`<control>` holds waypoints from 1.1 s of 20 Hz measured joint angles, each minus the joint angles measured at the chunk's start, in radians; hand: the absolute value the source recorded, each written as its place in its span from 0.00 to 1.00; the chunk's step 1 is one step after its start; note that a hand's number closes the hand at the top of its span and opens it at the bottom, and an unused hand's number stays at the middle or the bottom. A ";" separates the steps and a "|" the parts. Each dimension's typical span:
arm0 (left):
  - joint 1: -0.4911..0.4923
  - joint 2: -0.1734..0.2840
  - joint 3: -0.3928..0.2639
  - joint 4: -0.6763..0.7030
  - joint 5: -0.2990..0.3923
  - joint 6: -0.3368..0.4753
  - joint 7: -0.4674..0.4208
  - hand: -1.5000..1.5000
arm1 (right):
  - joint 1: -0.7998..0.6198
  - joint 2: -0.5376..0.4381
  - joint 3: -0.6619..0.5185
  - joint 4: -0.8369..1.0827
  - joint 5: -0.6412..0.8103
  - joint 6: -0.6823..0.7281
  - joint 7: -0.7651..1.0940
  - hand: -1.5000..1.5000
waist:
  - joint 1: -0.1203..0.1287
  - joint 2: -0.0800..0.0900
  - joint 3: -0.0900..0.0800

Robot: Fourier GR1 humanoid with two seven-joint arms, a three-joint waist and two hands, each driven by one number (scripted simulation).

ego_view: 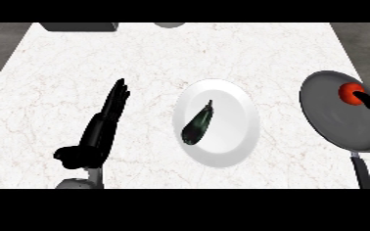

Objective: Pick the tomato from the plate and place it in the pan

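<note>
A red tomato [349, 90] is over the grey pan [329, 110] at the right edge of the head view, near the pan's far side. Only a small black part of my right hand [361, 98] shows at that edge, lying against the tomato; the rest of the hand is out of frame. The white plate [235, 103] sits in the middle of the counter with a dark eggplant [198, 124] lying on it. My left hand [101, 127] rests open to the left of the plate, fingers straight and pointing away.
The pan's black handle [359, 172] points toward me at the lower right. A dark grey box [80, 27] and a grey round object [170, 25] sit at the counter's far edge. The counter is white marble [72, 63].
</note>
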 measured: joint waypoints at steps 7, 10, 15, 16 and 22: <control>0.039 0.014 0.019 -0.017 0.008 -0.009 -0.010 0.50 | 0.190 0.044 -0.018 -0.195 -0.146 0.272 -0.040 0.00 | -0.019 -0.007 -0.002; 0.023 0.006 0.020 -0.003 0.003 -0.007 -0.007 0.50 | 0.287 0.083 -0.003 -0.324 -0.189 0.343 -0.029 0.00 | -0.019 -0.007 -0.003; 0.016 0.013 0.032 -0.026 0.006 -0.016 0.019 0.50 | 0.469 0.163 0.027 -0.556 -0.228 0.394 -0.022 0.00 | -0.015 -0.005 -0.003; 0.006 0.018 0.042 -0.017 0.013 -0.027 0.015 0.50 | 0.493 0.179 0.037 -0.588 -0.228 0.393 -0.021 0.00 | -0.014 -0.005 -0.003; 0.014 -0.015 0.018 -0.024 -0.012 -0.016 0.023 0.50 | 0.608 0.244 0.072 -0.749 -0.232 0.381 0.001 0.00 | -0.008 -0.003 -0.002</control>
